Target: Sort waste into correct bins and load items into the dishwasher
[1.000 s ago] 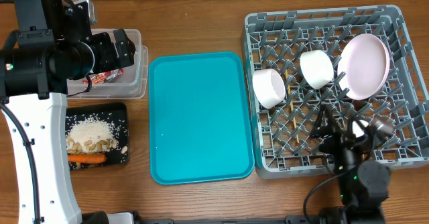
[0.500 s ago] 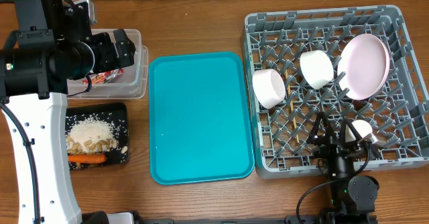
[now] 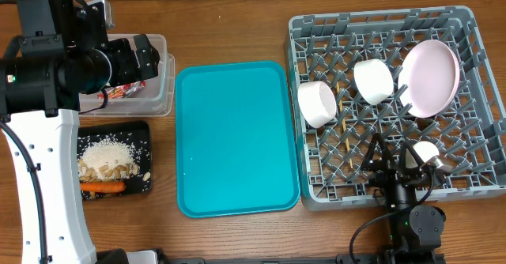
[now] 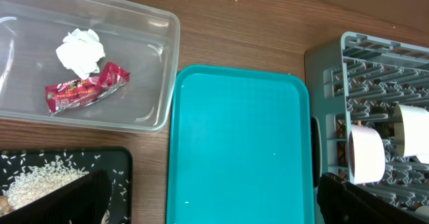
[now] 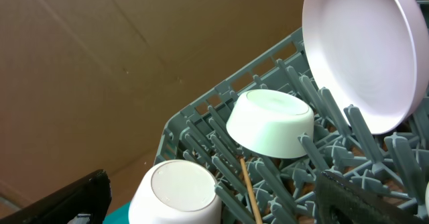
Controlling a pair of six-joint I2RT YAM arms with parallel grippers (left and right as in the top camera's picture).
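The left gripper (image 4: 213,187) hangs over the left side of the table with its jaws spread wide and nothing between them. In its wrist view one dark finger shows at each bottom corner. Below it sits the clear tub (image 4: 167,70), which holds the crumpled white tissue (image 4: 80,49) and, touching it, the red wrapper (image 4: 87,90). Just in front of the tub is the black tray (image 3: 144,130). It carries a heap of white rice-like grains (image 3: 111,149), the beige food scraps (image 3: 103,170) and the carrot (image 3: 103,186), which lies along the tray's near side. The teal serving tray (image 3: 237,137) lies between these bins and the grey dish rack (image 3: 474,98).

The right gripper (image 3: 399,169) is at the rack's near edge, jaws wide and empty (its wrist camera looks across the pegs toward the dishes). The small white cup (image 3: 427,152) rests in the rack just beside it — whether they touch cannot be told. Further back, the large plate (image 3: 431,76) stands on edge against the pegs on the rack's right side. The farther bowl (image 3: 373,81) and the nearer bowl (image 3: 318,103) lie tipped on their sides. The chopsticks (image 3: 345,130) lie on the grid floor between the two bowls.
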